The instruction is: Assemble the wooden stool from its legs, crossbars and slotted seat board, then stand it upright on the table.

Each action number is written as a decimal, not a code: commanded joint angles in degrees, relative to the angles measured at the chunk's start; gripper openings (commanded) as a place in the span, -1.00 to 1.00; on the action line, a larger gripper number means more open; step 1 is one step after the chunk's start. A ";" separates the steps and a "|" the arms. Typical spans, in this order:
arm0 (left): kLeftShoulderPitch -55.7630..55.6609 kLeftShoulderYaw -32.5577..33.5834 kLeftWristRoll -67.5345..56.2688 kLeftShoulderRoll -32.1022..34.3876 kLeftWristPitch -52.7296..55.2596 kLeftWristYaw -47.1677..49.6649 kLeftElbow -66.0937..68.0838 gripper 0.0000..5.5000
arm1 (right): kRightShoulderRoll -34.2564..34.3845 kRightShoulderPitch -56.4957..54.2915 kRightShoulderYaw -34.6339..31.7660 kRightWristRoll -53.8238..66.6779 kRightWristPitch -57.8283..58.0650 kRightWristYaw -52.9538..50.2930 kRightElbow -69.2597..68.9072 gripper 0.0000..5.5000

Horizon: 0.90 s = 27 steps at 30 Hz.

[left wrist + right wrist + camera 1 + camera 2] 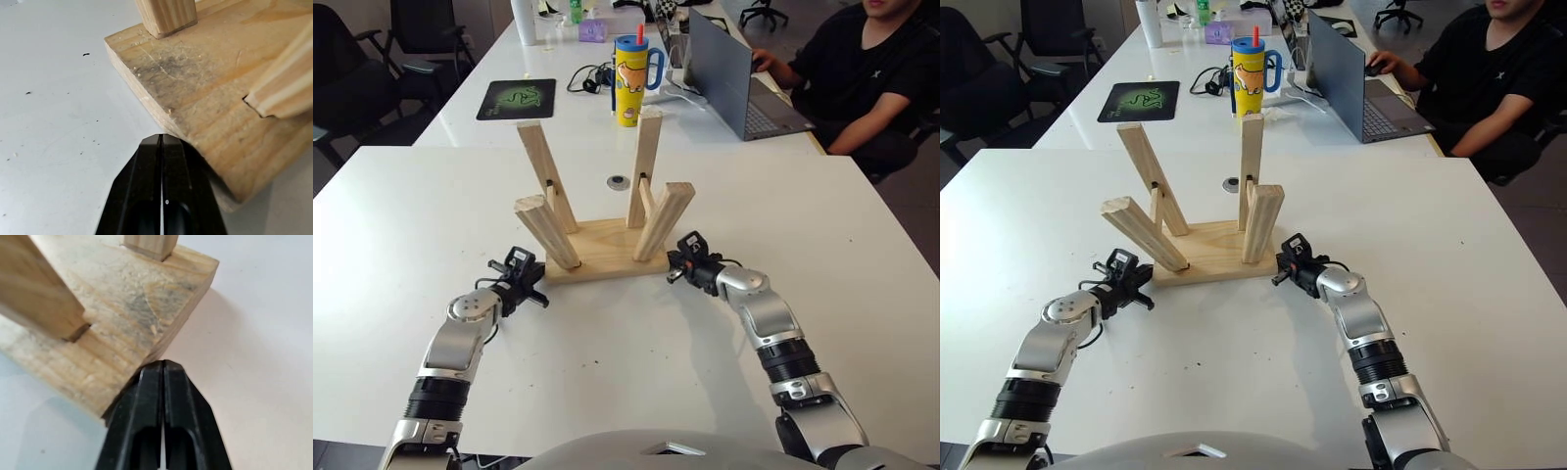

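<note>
We saw a white table (411, 215) in front and a second table (578, 122) joined behind it. On the white table the wooden stool (1197, 250) sat upside down near the middle. Its slotted seat board (607, 250) lay flat on the tabletop. Four legs rose from it and splayed outward: the near left leg (546, 230), far left leg (544, 171), far right leg (646, 162) and near right leg (666, 220).

The left gripper (161, 139) was at the board's near left edge, fingers pressed together on nothing, its tip touching the wood. The right gripper (163, 364) was at the near right corner, likewise closed and empty, its tip against the board's edge. A yellow tumbler (629, 83) stood on the second table.
</note>
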 commanded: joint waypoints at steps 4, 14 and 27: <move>-1.05 -3.10 0.83 -3.66 0.61 0.14 -0.29 -1.00 | 4.04 2.98 0.03 3.35 -1.89 -0.21 -5.90 -0.99; 5.71 -0.77 1.73 -3.60 2.57 4.57 -2.23 -1.00 | 2.84 7.45 -1.57 0.08 -4.92 -5.96 -6.23 -0.99; 7.55 -0.89 1.34 -5.10 3.67 6.15 -3.29 -1.00 | 3.84 5.18 -1.32 0.99 -11.02 -5.44 2.89 -0.99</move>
